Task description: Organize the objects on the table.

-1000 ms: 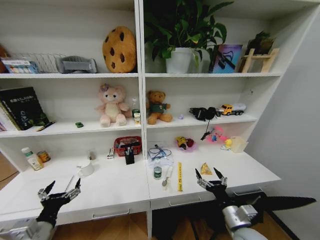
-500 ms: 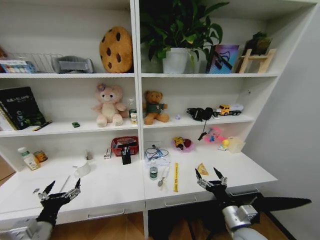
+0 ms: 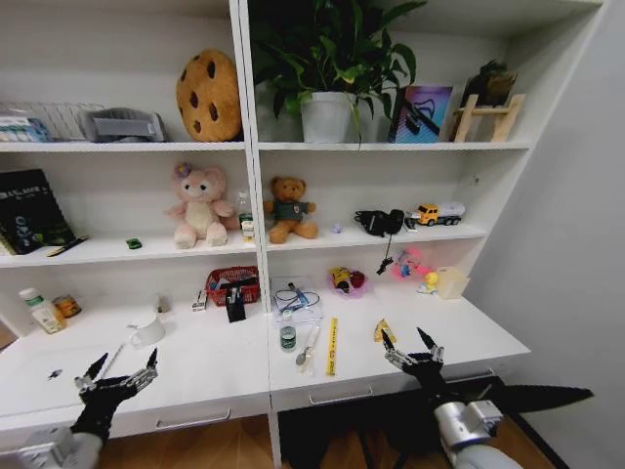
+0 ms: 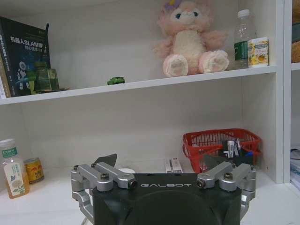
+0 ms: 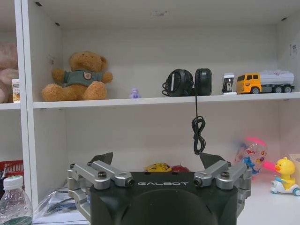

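Note:
Both grippers hover over the front edge of the white table, and neither holds anything. My left gripper is open in front of a white cup. My right gripper is open near a yellow packet. Between them lie a small white-capped bottle, a yellow ruler and a silver pen-like stick. A tiny green toy car sits on the shelf above. In the left wrist view it lies beyond my open left gripper. In the right wrist view my right gripper stands open.
A red basket, a clear box of cables, a tea bottle and a tin stand at the back of the table. Plush toys, headphones and a toy truck fill the shelf above. A grey wall closes the right side.
The whole picture has slid left, so the camera has moved rightward along the desk. Both grippers keep their pose, open, and nothing on the table has moved.

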Tool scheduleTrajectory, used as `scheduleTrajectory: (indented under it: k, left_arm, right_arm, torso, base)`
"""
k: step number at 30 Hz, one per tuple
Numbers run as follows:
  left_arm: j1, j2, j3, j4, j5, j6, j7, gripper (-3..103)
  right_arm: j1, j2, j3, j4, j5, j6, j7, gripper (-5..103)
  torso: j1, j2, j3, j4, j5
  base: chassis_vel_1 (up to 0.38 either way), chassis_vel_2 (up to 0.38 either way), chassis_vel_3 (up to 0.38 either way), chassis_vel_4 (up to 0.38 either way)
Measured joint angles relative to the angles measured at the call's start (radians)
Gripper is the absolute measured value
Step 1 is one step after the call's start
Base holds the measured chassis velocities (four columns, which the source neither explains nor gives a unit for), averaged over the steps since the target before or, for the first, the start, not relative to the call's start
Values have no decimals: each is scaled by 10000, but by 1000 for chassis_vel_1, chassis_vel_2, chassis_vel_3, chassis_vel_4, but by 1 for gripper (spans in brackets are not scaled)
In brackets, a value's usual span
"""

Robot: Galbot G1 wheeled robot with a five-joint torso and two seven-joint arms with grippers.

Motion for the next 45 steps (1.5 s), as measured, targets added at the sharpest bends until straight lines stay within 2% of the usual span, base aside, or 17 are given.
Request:
scheduleTrajectory:
  k: [15,17,20,21,24,26,28,31,35,40,45]
  left_arm:
    - [0,-1,0,0,0,0,0,100]
    - [0,0,0,0,0,0,0,100]
    - [0,0,0,0,0,0,0,100]
    - [0,0,0,0,0,0,0,100]
    - [0,0,-1,0,0,0,-2,100]
    - [-1,0,-1,0,0,0,-1,100]
    - [0,0,-1,0,0,0,-2,100]
    - [0,0,-1,0,0,0,-1,100]
    - [0,0,0,0,0,0,-1,100]
    - [0,0,0,0,-1,0,-1,100]
    - [0,0,-1,0,0,0,-1,100]
  right_arm:
    - [130,-39,-122,-87,14,0,3,100]
    - [413,-139,-389,-289,72,-7,24,100]
    - [1489,-529,-1379,-1039,301,-51,116,100]
    - [1489,-529,-1379,-1039,301,-51,116,100]
    - [2654,-947,-2425,-1858,550,-102,218,100]
    - [2930,-1042,-2667,-2048,609,-111,246,100]
    - [3813,-1359,-3472,-2666,795,-156,324,100]
    - [4367,-1562,-3971,-3050,912,-182,370,100]
    - [4461,-1597,-4057,-3122,937,-189,387,100]
    - [4464,-1627,-4106,-3096,944,-235,396,100]
    - [4139,-1808,-4114,-2230,927,-627,428,100]
  torso:
    - [0,0,1,-1,1]
    - [-1,1,0,-5,0]
    - [0,0,1,4,4]
    - [0,0,1,4,4]
    - [1,-1,2,3,4]
    - [1,0,1,3,4]
    - [0,0,1,2,4]
    - [1,-1,2,7,4]
    - [2,-1,2,-1,2]
    - [1,0,1,0,4]
    - [2,-1,1,1,3]
  base:
    - [0,0,0,0]
    - [0,0,0,0]
    - [0,0,0,0]
    - [0,0,0,0]
    - [0,0,0,0]
    - [0,0,0,0]
    - [0,0,0,0]
    - [0,0,0,0]
    - [0,0,0,0]
    - [0,0,0,0]
    - [0,0,0,0]
